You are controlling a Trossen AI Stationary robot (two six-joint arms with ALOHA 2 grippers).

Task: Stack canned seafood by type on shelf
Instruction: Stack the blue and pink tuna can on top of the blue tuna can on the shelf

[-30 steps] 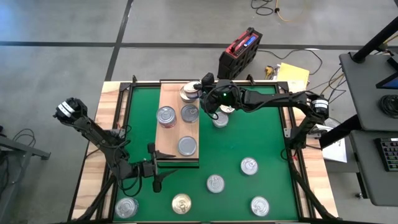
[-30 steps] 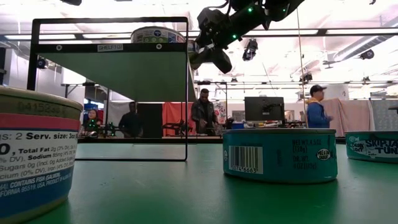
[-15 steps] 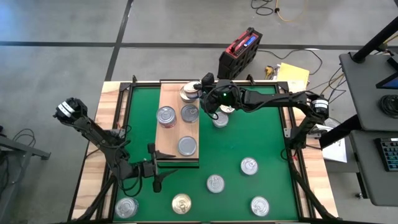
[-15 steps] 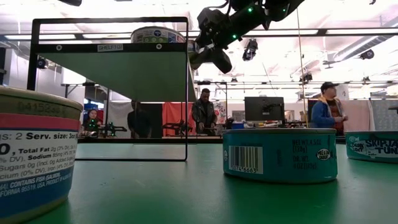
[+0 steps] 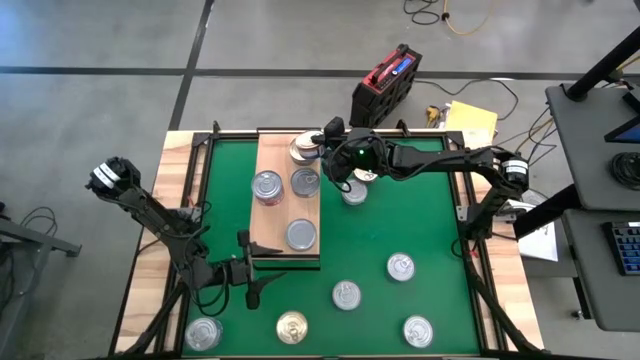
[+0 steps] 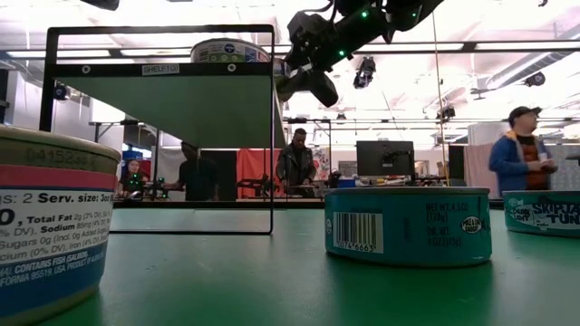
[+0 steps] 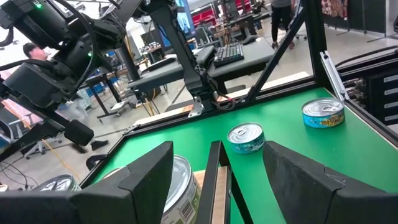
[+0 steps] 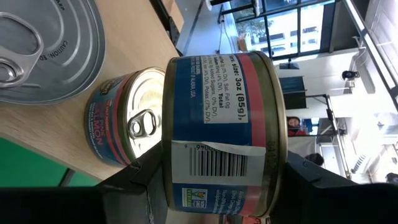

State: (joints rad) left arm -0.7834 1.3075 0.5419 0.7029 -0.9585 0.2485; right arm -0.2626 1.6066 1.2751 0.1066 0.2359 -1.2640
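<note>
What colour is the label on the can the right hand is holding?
Dark blue with a salmon-pink band and a white barcode patch, on the held can; clearest in the right wrist view.

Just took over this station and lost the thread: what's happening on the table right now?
The right gripper holds a blue-and-pink tin above a matching tin at the far end of the shelf, apparently about to stack it. Three more tins sit on the shelf. The left gripper waits open at the shelf's near end. Six tins lie loose on the green mat, including a gold-lidded one.
</note>
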